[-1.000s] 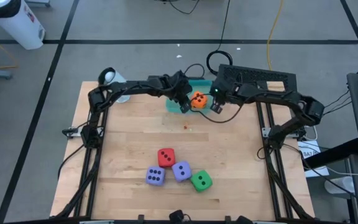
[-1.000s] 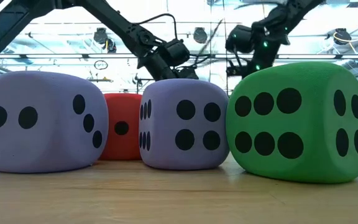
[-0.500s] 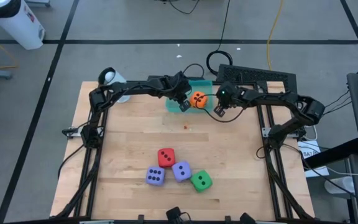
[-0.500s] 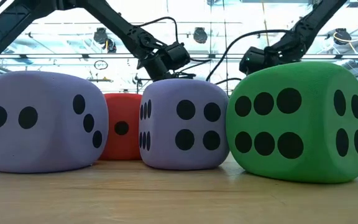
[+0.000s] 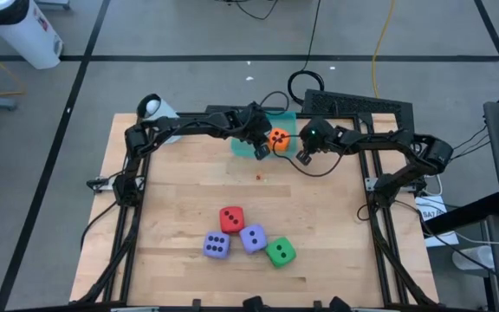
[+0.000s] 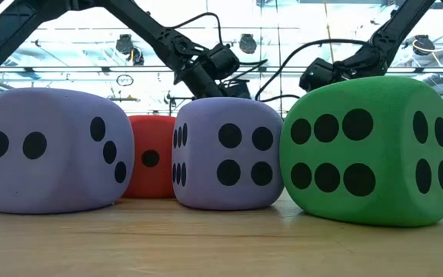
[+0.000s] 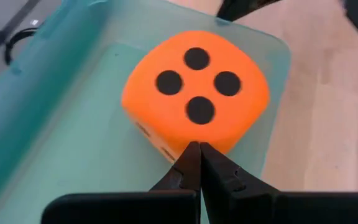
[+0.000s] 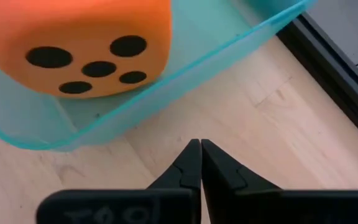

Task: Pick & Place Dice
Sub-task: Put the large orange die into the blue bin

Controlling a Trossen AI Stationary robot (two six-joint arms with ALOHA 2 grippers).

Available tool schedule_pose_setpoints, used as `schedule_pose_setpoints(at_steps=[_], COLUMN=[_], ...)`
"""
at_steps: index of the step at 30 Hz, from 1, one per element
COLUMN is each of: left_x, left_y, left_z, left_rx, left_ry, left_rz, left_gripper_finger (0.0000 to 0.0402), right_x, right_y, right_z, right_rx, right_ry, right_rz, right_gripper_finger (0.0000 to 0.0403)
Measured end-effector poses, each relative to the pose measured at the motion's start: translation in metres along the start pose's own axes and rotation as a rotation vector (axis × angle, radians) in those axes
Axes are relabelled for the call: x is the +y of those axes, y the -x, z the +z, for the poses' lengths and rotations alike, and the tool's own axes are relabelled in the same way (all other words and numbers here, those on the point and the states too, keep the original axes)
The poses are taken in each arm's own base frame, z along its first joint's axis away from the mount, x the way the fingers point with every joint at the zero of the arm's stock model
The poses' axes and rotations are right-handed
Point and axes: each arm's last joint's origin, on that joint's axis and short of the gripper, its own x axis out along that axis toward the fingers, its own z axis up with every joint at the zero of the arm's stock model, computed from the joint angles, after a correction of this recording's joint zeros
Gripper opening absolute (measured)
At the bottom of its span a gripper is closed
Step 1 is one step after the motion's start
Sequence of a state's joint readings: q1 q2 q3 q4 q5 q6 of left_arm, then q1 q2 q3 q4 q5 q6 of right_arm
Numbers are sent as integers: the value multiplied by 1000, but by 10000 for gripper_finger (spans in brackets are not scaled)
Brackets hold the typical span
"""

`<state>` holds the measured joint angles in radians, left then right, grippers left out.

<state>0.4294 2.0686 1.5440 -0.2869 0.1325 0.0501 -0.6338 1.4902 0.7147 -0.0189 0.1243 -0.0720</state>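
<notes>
The orange die (image 5: pixel 278 138) sits in the teal tray (image 5: pixel 248 149) at the table's far edge, four pips up (image 7: pixel 194 84). My left gripper (image 7: pixel 199 158) is shut, its tips at the die's lower edge, over the tray floor. My right gripper (image 8: pixel 199 155) is shut over bare wood, just outside the tray's wall (image 8: pixel 166 93), right of the die (image 8: pixel 73 37). The red die (image 5: pixel 231 218), two purple-blue dice (image 5: pixel 216 245) (image 5: pixel 252 237) and the green die (image 5: pixel 280 252) rest on the table near its front. They fill the low view (image 6: pixel 368 150). My left gripper's shut fingertips (image 7: pixel 191 155) stand at the lower edge of the orange die's near side (image 7: pixel 173 146). I cannot tell whether they touch it. The die rests on the tray floor.
A black flat device (image 5: pixel 362 108) and coiled cables (image 5: pixel 306 82) lie past the far edge. A white round object (image 5: pixel 150 107) stands at the far left corner. A small red speck (image 5: pixel 259 178) lies mid-table. Bare wood stretches between the tray and the dice.
My right gripper has come down beside the tray's right wall, a little toward the near edge. My left gripper has shifted slightly toward the orange die. The dice have stayed where they were.
</notes>
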Motion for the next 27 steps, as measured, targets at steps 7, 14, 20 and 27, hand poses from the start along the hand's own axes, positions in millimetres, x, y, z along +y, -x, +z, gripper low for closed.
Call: schedule_pose_setpoints(at_steps=[7,14,20,27], left_x=[-6,-8,11,25], left_y=[-1,4,19,-4], left_z=[5,8,10,-8], left_rx=[-46,-67,-47,30], left_ry=[-41,-64,48,143], left_rz=[-39,-55,105,108], left_gripper_finger=[2,2,1,1], right_x=[2,1,1,2], right_y=[0,0,0,0], right_z=[2,1,1,4], right_rx=[-22,-15,-10,-48], right_ry=[-2,-1,2,27], right_rz=[53,47,47,86], right_gripper_finger=[1,1,0,0])
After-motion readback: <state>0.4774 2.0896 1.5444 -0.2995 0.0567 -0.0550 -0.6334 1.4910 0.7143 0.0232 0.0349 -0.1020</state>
